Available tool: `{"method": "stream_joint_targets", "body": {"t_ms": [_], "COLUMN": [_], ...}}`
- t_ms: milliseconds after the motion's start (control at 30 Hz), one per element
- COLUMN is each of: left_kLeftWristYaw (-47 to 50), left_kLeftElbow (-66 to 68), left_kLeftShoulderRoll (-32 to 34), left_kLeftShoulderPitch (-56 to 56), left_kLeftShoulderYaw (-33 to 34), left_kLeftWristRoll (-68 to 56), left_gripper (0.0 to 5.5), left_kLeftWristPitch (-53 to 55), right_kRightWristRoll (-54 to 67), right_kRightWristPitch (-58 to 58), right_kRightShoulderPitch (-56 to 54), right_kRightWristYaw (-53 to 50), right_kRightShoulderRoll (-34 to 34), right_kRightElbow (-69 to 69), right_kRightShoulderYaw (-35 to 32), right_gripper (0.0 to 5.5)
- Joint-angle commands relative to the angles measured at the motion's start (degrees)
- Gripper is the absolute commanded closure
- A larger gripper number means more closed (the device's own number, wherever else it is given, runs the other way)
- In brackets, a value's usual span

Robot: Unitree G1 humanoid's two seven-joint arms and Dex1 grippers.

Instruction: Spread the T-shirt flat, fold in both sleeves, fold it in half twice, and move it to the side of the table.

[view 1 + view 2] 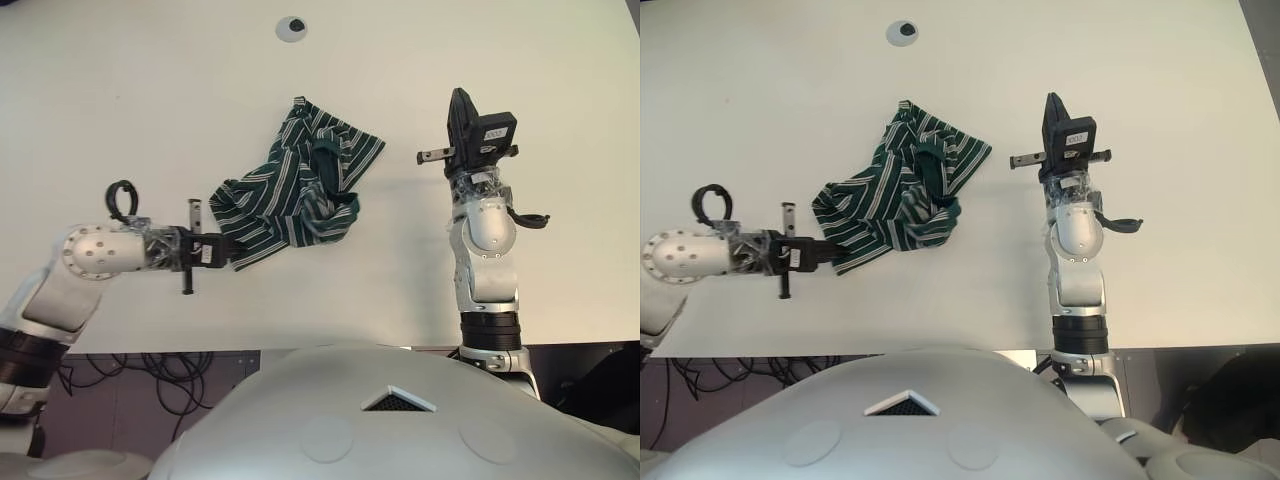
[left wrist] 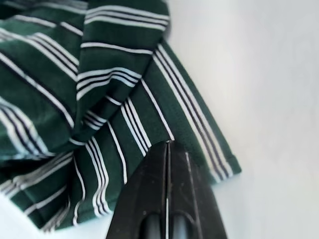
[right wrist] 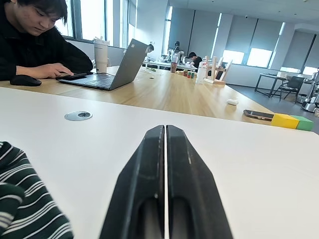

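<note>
The T-shirt (image 1: 295, 190), dark green with white stripes, lies crumpled in a heap on the middle of the white table (image 1: 560, 80). My left gripper (image 1: 226, 252) reaches in low from the left and is shut on the shirt's near-left corner; in the left wrist view its closed fingertips (image 2: 168, 145) sit on the striped hem (image 2: 199, 144). My right gripper (image 1: 461, 98) stands to the right of the shirt, apart from it, shut with nothing in it. The right wrist view has a bit of the shirt (image 3: 22, 199) beside its fingers (image 3: 149, 164).
A round cable grommet (image 1: 291, 28) is set in the table beyond the shirt. The table's near edge (image 1: 300, 348) runs just below both arms, with cables hanging under it. Bare tabletop lies left, right and behind the shirt.
</note>
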Motion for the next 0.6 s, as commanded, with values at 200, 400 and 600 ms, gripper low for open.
{"method": "stream_joint_targets", "body": {"t_ms": [200,400,600], "left_kLeftWristYaw": [-2.71,-7.36,-7.79], "left_kLeftElbow": [10.01,-1.53,-2.12], "left_kLeftShoulderRoll": [1.74,-7.92,-11.81], "left_kLeftShoulderPitch": [4.08,1.80,0.86], "left_kLeftShoulderYaw": [5.56,9.74,7.77], "left_kLeftWristRoll": [-2.57,-24.51,-22.26], "left_gripper": [5.50,5.50,5.33], "left_kLeftWristPitch": [-3.13,-1.59,0.11], "right_kRightWristRoll": [0.25,-0.22,-1.02], "right_kRightWristPitch": [1.47,0.86,0.71], "right_kRightShoulderPitch": [1.46,2.02,1.59], "right_kRightWristYaw": [-0.49,-1.33,-1.71], "right_kRightShoulderRoll": [-0.16,-0.10,0.20], "right_kRightElbow": [-1.71,-1.11,-0.34], "right_kRightShoulderYaw": [-0.21,-0.30,0.88], "right_gripper": [5.45,5.45,5.50]}}
